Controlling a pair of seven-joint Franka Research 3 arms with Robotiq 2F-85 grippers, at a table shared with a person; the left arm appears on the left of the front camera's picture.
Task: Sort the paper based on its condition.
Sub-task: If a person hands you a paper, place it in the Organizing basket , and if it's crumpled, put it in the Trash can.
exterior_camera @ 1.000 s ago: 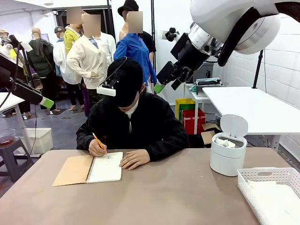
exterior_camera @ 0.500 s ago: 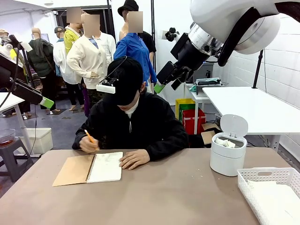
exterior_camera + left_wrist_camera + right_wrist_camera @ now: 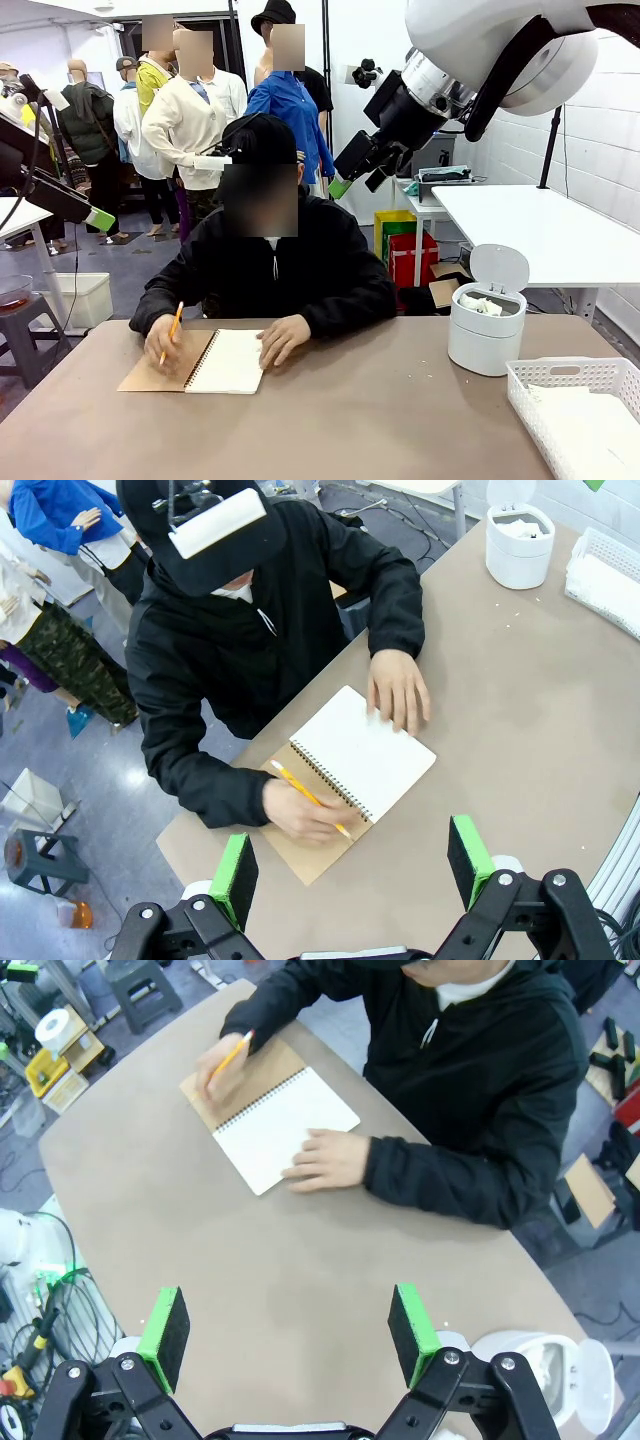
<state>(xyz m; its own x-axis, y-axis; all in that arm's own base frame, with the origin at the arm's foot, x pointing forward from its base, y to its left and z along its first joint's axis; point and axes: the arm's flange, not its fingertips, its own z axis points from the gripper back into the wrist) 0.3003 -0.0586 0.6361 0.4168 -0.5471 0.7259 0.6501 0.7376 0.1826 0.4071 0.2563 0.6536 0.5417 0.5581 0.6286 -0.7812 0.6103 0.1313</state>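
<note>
**Paper (image 3: 482, 304) lies well away from two open claws**

The left claw (image 3: 352, 865) hangs with its fingers spread wide and nothing between them, and the right claw (image 3: 288, 1332) is the same. Well away from the left claw's tips lies one open notebook (image 3: 365, 755). A person's hand (image 3: 300, 815) holds one pencil (image 3: 308, 798) over it, the other hand (image 3: 398, 685) flat on the page. Much farther out, one round white bin (image 3: 518, 562), lid up, holds crumpled wads (image 3: 520, 526). Beside it, one white basket (image 3: 565, 368) holds flat sheets (image 3: 590, 430).
</note>
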